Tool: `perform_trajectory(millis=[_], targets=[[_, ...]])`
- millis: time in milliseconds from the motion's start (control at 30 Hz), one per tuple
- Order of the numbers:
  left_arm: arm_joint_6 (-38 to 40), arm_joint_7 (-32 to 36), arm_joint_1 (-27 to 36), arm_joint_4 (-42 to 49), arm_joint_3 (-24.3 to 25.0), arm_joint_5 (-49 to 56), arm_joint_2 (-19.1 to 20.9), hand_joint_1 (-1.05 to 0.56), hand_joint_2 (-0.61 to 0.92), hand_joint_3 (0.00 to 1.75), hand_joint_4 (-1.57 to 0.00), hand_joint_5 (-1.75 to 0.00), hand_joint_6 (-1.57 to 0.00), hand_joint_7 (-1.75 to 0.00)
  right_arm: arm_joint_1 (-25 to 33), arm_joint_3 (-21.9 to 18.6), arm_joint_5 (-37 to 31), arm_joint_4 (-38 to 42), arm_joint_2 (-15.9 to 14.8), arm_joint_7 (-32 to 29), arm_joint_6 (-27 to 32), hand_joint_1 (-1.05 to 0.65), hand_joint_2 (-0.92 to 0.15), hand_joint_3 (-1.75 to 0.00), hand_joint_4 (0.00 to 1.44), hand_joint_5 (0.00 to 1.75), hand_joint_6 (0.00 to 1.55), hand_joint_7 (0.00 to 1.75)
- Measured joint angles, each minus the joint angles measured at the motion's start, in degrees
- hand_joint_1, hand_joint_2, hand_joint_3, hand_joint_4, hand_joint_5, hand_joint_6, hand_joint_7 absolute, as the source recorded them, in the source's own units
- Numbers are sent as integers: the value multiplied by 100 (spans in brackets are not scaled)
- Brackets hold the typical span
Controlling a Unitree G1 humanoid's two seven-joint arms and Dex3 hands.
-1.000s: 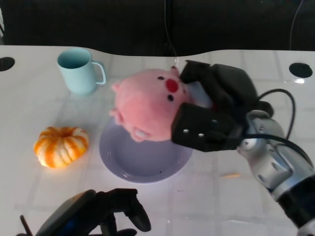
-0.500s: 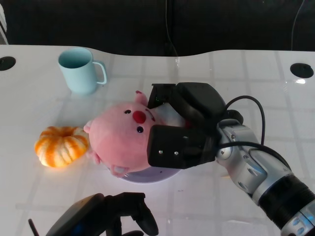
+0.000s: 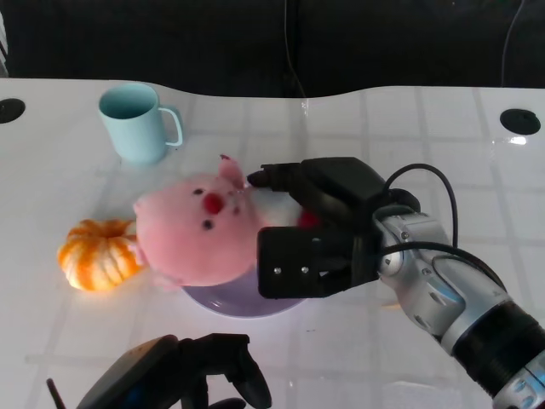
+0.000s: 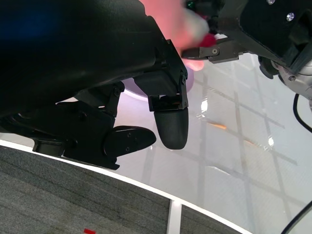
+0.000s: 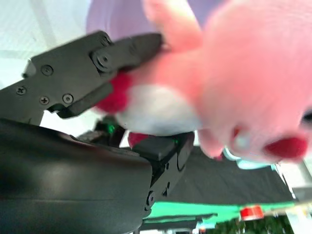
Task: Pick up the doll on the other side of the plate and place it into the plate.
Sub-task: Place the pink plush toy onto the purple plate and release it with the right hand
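Note:
The pink pig doll (image 3: 196, 230) lies tilted over the lavender plate (image 3: 238, 304), covering most of it and overhanging its left rim. My right hand (image 3: 319, 234) is letting go of the doll at its right side. In the right wrist view the black fingers (image 5: 83, 73) stand open around the doll's (image 5: 243, 83) white and pink body above the plate (image 5: 112, 19). My left hand (image 3: 196, 371) hangs low at the near edge, holding nothing, fingers loosely apart. The left wrist view shows that hand (image 4: 122, 97), a bit of the doll (image 4: 170, 14) and the right hand (image 4: 253, 29).
A light blue mug (image 3: 136, 122) stands at the back left. An orange pumpkin-like toy (image 3: 98, 254) lies left of the plate, close against the doll. Round holes (image 3: 519, 120) sit at the table's far corners. A small orange sliver (image 4: 218, 126) lies on the tabletop.
My right hand has carried the doll from behind the plate toward me and leftward, lower over the plate. The doll now reaches the orange toy. The left hand has barely moved.

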Motion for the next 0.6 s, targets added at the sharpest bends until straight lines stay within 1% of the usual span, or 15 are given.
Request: perform_trajectory(millis=[33,167,267,400,600], targets=[[-15,0,-2,28,4,-1,0,-13,85,57,-68,-172,-67,-115,0,1,-22,-74,-18,64,34,-80,-92,-21,2,12,8,0],[-87,0,-11,81,7,-1,-1,-13,85,58,-68,-171,-66,-116,4,3,-52,-305,-86,225,78,-87,-92,-24,0,10,4,0],[-92,0,-29,100,12,-2,-2,-13,84,59,-67,-170,-66,-117,32,19,-89,-504,-215,393,89,-92,-92,-26,0,5,1,0],[-123,0,-41,121,20,-13,-1,-14,84,58,-68,-169,-65,-117,84,17,-100,-827,-406,674,143,-93,-92,-25,0,0,1,0],[-86,-1,-68,115,22,13,10,-15,86,56,-67,-170,-65,-115,381,-32,-73,-1479,-726,875,84,-87,-92,-24,8,5,8,4]])
